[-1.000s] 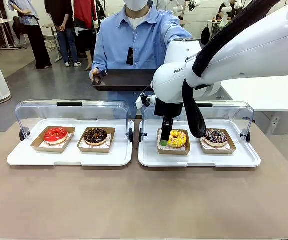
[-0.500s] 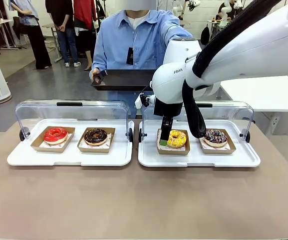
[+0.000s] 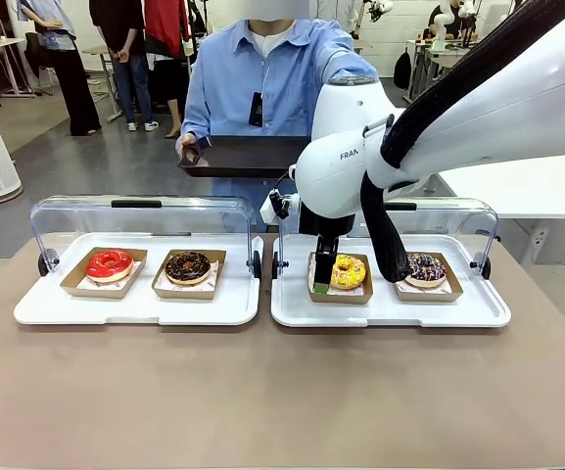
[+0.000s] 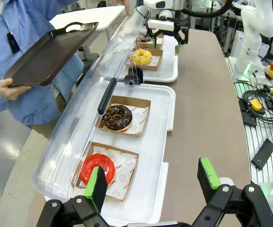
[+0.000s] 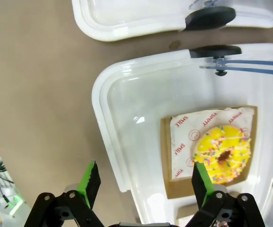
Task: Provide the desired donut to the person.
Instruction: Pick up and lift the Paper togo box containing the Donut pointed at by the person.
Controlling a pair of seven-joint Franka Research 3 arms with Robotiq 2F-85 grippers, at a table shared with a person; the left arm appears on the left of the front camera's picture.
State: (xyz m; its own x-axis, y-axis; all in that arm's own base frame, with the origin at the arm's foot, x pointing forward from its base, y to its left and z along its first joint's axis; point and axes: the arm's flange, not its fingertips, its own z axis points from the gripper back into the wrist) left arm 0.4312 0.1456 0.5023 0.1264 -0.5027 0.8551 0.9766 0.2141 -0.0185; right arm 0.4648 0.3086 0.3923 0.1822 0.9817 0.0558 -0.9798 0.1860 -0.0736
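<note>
Now the yellow donut (image 3: 348, 271) lies flat, hole upward, in a cardboard holder (image 3: 338, 292) in the left half of the right-hand white tray (image 3: 390, 313). A chocolate sprinkled donut (image 3: 424, 267) sits beside it and the clear lid (image 3: 439, 211) is raised behind. The right gripper (image 5: 145, 182) hangs over the holder's left edge, fingers apart and empty, and the left gripper (image 4: 153, 178) is likewise spread, while the person (image 3: 262, 73) holds a dark serving tray (image 3: 243, 157) beyond the far edge.

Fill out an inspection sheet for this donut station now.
Surface: brown table; clear lids swung back.
Job's things: red donut, chocolate donut in left tray; yellow donut, sprinkled donut in right tray; person holds dark serving tray.
Clutter: nothing seen.
Grippers: left gripper open, empty, above red donut's end; right gripper open, empty, low beside yellow donut.
Cables: black sleeve hangs from right arm; loose cables on side bench.
Surroundings: people standing farther off.
</note>
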